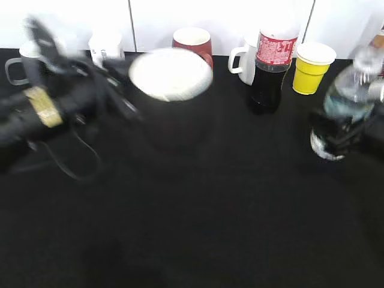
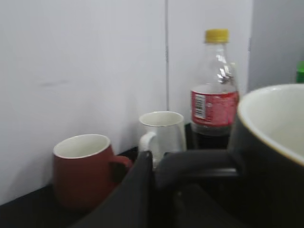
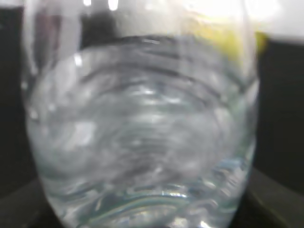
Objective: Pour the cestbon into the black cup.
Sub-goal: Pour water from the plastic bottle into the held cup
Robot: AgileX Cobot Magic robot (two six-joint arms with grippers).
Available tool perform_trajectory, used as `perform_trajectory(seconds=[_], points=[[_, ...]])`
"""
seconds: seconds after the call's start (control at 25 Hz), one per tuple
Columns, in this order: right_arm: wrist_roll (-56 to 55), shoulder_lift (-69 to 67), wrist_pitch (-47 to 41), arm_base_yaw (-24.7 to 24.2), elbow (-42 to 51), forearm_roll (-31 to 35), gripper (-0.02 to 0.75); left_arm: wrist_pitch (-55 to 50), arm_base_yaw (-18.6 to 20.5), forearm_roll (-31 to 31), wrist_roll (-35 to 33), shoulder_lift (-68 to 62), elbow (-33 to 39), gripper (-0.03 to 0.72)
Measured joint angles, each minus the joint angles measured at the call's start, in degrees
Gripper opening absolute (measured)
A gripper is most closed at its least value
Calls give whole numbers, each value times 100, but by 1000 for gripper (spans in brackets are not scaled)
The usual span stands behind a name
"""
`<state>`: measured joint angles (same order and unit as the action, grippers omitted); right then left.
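The black cup point(image 1: 171, 75), matte black with a white inside, is held off the black table at centre left and looks blurred. My left gripper point(image 1: 120, 90) is shut on its handle; in the left wrist view the handle point(image 2: 194, 164) lies between the jaws point(image 2: 156, 166) and the cup point(image 2: 280, 123) fills the right edge. The cestbon point(image 1: 345, 99), a clear ribbed bottle, is at the far right, tilted. My right gripper point(image 1: 336, 135) is shut around its lower body. In the right wrist view the cestbon point(image 3: 142, 128) fills the frame and hides the jaws.
Along the back stand a grey mug point(image 1: 21, 63), a white carton point(image 1: 107, 47), a red-brown mug point(image 1: 193, 42) point(image 2: 85, 168), a white mug point(image 1: 243, 60) point(image 2: 164, 133), a dark cola bottle point(image 1: 270, 66) point(image 2: 213, 104) and a yellow paper cup point(image 1: 312, 67).
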<state>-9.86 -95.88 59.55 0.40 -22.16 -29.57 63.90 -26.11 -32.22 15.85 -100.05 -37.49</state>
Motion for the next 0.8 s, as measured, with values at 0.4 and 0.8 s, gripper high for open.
perform_trajectory(seconds=[0.4, 0.8], points=[[1348, 2536, -1956, 1015, -756, -1118, 493, -643, -1413, 38, 15, -278, -758, 32], [4492, 2596, -1956, 1015, -770, -1161, 493, -1034, -1736, 153, 15, -289, -1067, 32]])
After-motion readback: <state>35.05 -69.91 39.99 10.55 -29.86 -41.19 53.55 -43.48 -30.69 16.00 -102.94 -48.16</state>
